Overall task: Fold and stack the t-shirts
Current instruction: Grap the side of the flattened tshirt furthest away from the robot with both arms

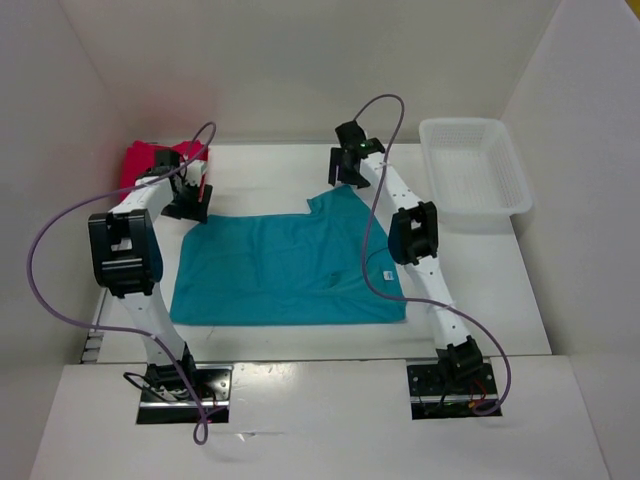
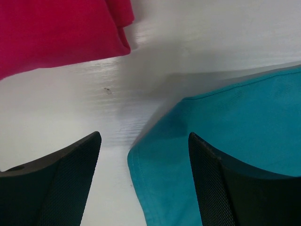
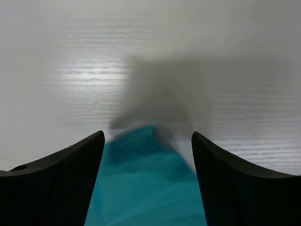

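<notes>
Lying flat across the middle of the desk [image 1: 500, 290], the teal t-shirt [image 1: 290, 270] is spread out between your two arms, with a small pale label near its right edge. The red shirts [image 1: 150, 160] sit bunched in the far left corner, apart from the teal one. Your left gripper [image 2: 143, 141] hangs over the teal shirt's far left corner with its fingers spread wide. The hem corner lies between them, unpinched, and red cloth shows just beyond. Your right gripper [image 3: 148, 136] is at the shirt's far right tip, fingers likewise apart, with a point of teal cloth between them. You cannot tell from either wrist view whether the fingers touch the fabric. The white basket [image 1: 475, 175] stands at the desk's far right
</notes>
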